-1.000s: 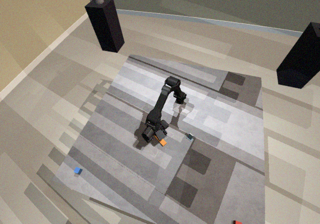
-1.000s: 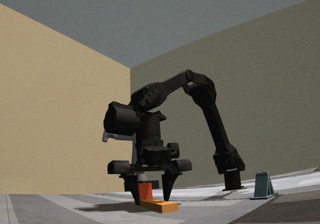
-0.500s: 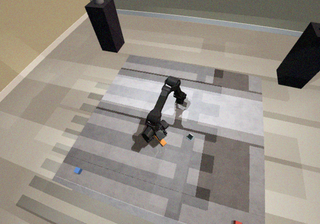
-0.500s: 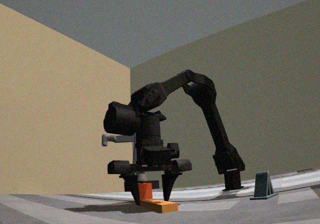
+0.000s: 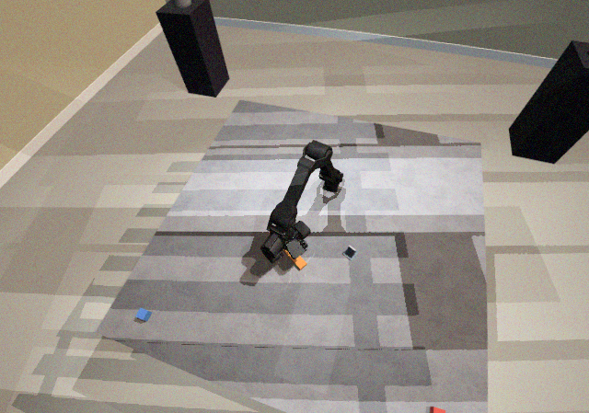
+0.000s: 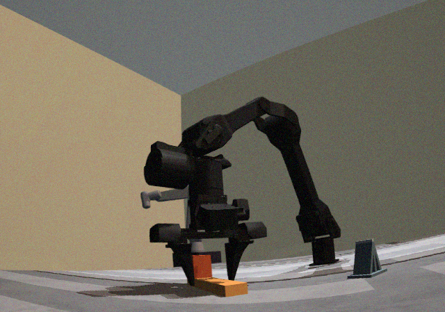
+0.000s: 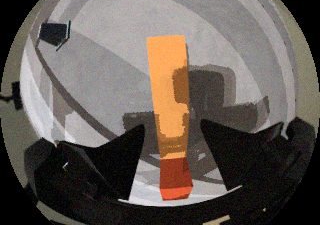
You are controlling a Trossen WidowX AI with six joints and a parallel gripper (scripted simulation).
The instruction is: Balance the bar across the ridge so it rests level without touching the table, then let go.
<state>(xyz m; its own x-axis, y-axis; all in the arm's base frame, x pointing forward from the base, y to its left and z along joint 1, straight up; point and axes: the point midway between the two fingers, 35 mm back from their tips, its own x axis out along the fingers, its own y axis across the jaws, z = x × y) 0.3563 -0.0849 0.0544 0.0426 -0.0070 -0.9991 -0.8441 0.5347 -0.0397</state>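
Orange bar [image 6: 220, 285] was seen flat on the table [image 6: 395, 287], straddled by the gripper [image 6: 212, 265], fingers spread wide w/ gaps either side, nothing gripped. Ridge [image 6: 366, 258] was shown as a grey wedge in the ext. view, well apart from the bar; from the top it was just a small square [image 5: 349, 251]. No writing was readable.
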